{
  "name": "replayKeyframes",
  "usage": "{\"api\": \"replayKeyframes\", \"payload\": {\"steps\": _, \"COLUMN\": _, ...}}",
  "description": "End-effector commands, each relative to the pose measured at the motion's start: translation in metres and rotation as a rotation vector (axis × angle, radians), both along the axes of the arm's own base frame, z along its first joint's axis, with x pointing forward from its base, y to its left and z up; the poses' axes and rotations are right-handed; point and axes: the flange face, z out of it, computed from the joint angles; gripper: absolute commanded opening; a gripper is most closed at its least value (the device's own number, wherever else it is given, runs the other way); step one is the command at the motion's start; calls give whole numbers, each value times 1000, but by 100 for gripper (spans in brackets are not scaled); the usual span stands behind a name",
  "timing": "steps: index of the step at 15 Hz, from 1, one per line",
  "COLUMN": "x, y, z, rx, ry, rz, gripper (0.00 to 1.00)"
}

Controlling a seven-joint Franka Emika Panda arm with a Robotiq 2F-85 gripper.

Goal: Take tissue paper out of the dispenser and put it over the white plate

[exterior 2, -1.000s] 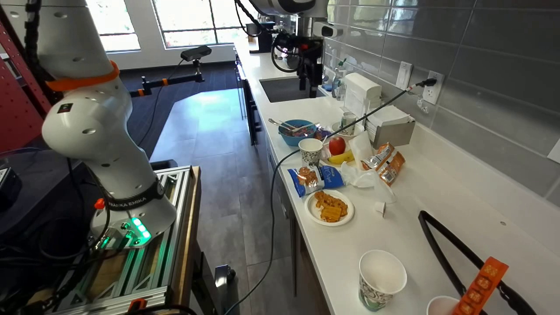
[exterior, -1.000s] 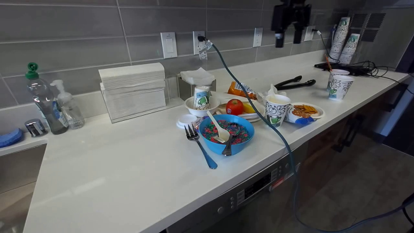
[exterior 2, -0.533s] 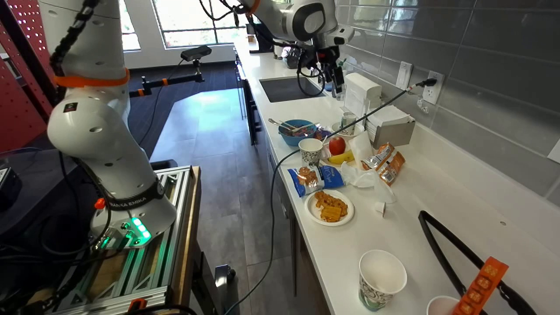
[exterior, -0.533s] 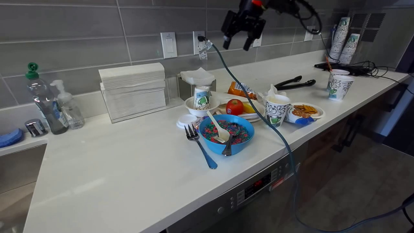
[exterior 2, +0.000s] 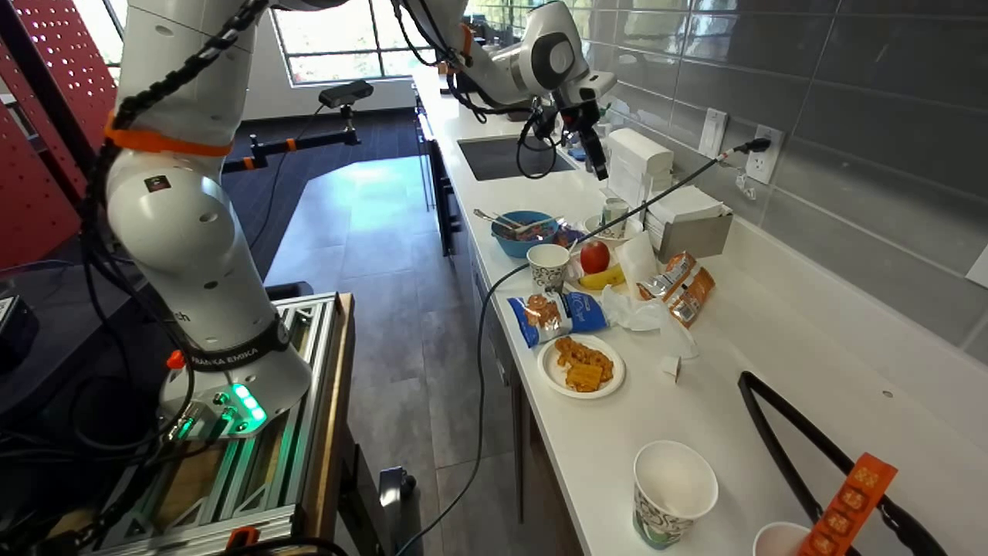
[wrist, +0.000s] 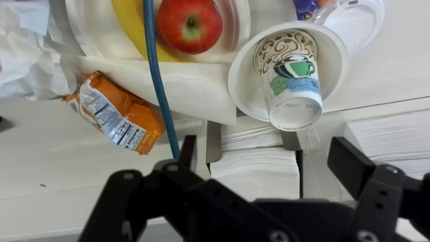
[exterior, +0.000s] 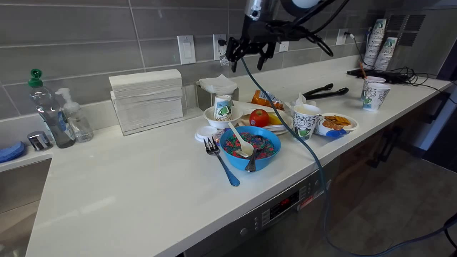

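Got a black two-fingered robot hand (exterior: 247, 66) hanging in the air above the long white table (exterior: 135, 185), over toward the back edge, with both dark fingers (wrist: 352, 168) spread wide apart. Easy to spot the grey metal box-shaped dispenser (exterior 2: 696, 238) right at that back edge in both exterior views, and pretty much between the fingers in the wrist view. Found the soft folded white tissue paper (wrist: 255, 181) stacked inside the dispenser. Also along the back edge, a bit closer to the corner by the dark grey sink (exterior 2: 494, 158), a plastic-cased stack of white paper towels (exterior: 146, 94). In front of the dispenser, a round white bowl (wrist: 331, 67) with an upside-down patterned paper cup (wrist: 292, 80) standing in it. Just beside that, a wide white plate (wrist: 90, 27) holding a shiny red apple (wrist: 189, 27) and a curved yellow banana (wrist: 131, 20). Nearer the front edge, a round blue plastic bowl (exterior: 264, 162) of pink and blue bits (exterior: 232, 145), with a long metal fork (exterior: 222, 164) just beside it. Then a small round white plate (exterior 2: 554, 378) of orange snacks (exterior 2: 584, 369) close to the front edge, just beside a blue-and-silver snack bag (exterior 2: 584, 311).
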Motion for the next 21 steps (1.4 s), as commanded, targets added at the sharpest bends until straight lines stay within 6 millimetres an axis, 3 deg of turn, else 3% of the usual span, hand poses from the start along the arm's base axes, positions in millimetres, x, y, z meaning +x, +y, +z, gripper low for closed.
{"api": "replayKeyframes", "payload": {"steps": 1, "x": 17, "y": 36, "z": -1, "rx": -36, "ry": 2, "rz": -120, "gripper": 100}}
{"api": "replayKeyframes", "payload": {"steps": 2, "x": 6, "y": 20, "z": -1, "rx": -15, "ry": 18, "rz": -68, "gripper": 100}}
{"api": "replayKeyframes", "payload": {"steps": 5, "x": 12, "y": 37, "z": 2, "rx": -12, "ry": 10, "rz": -91, "gripper": 100}}
{"api": "replayKeyframes", "payload": {"steps": 10, "x": 15, "y": 35, "z": 1, "rx": -14, "ry": 7, "rz": -98, "gripper": 100}}
{"api": "replayKeyframes", "payload": {"steps": 21, "x": 94, "y": 35, "z": -37, "rx": 34, "ry": -74, "rz": -140, "gripper": 100}}
